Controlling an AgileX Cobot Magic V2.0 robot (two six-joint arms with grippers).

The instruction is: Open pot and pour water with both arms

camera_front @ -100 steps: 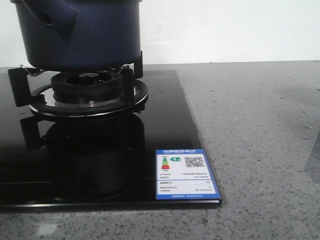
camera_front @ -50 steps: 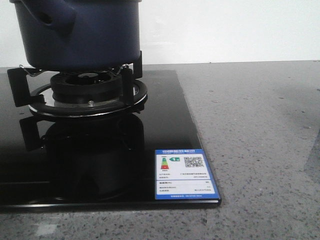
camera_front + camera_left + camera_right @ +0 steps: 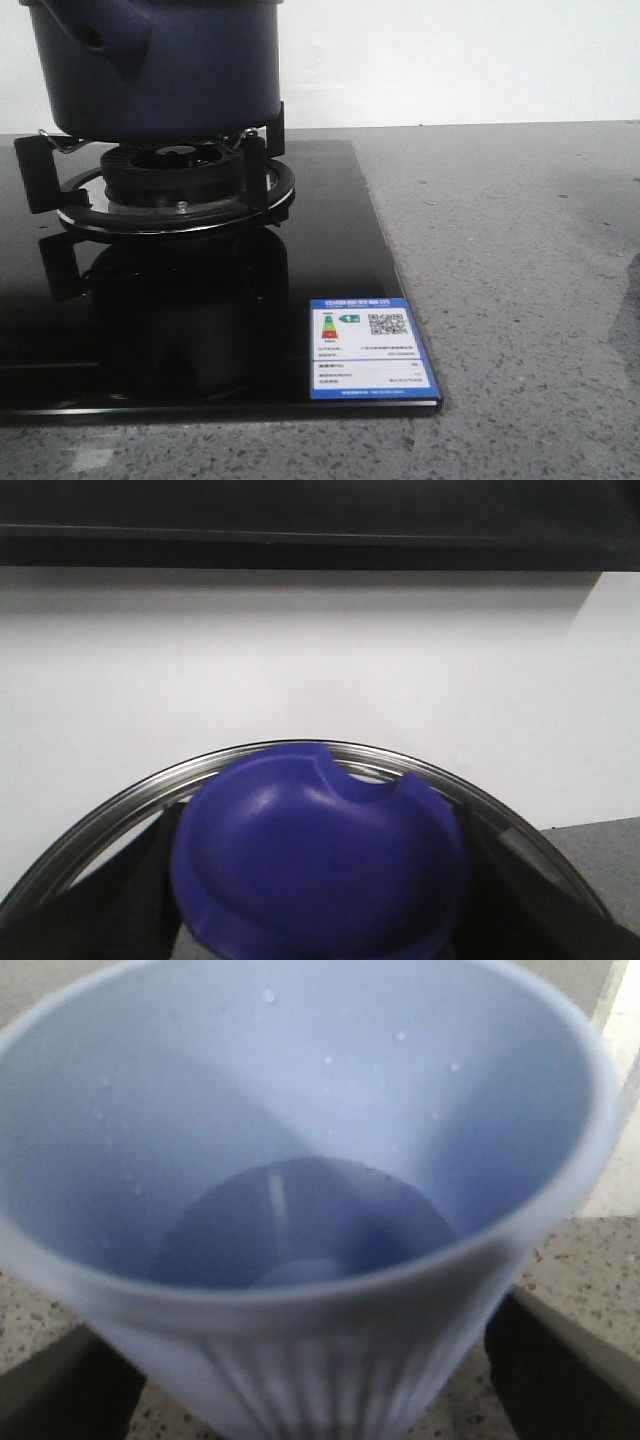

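One label (image 3: 368, 348), blue and white with a square code and a coloured rating chart, sits nearest in the front view, stuck to the right front corner of a single black glass hob (image 3: 330, 250). The hob lies flat on the grey speckled worktop (image 3: 520, 280), which runs bare to the right and back to a white wall (image 3: 460, 60). Farther back on the hob is one burner (image 3: 170, 175), ringed by a black pan support (image 3: 255, 170) with upright prongs. One pot (image 3: 170, 70), dark navy with straight matte sides, rests on that support at the upper left of the view; its stubby handle (image 3: 105, 35) with a round hole points toward the front left. Its top edge is cut off by the frame, so its contents cannot be seen there. No arm shows in the front view.

In the left wrist view, one rounded blue knob (image 3: 320, 860) fills the space between the dark fingers (image 3: 130, 900) of the left hand, backed by a curved metal rim (image 3: 120, 805); the hand appears clamped on it.

In the right wrist view, one pale blue ribbed cup (image 3: 300, 1190) sits between the right hand's dark fingers (image 3: 560, 1370), which look closed against its sides. Droplets cling to its inner wall, and a little water seems to lie at the bottom.
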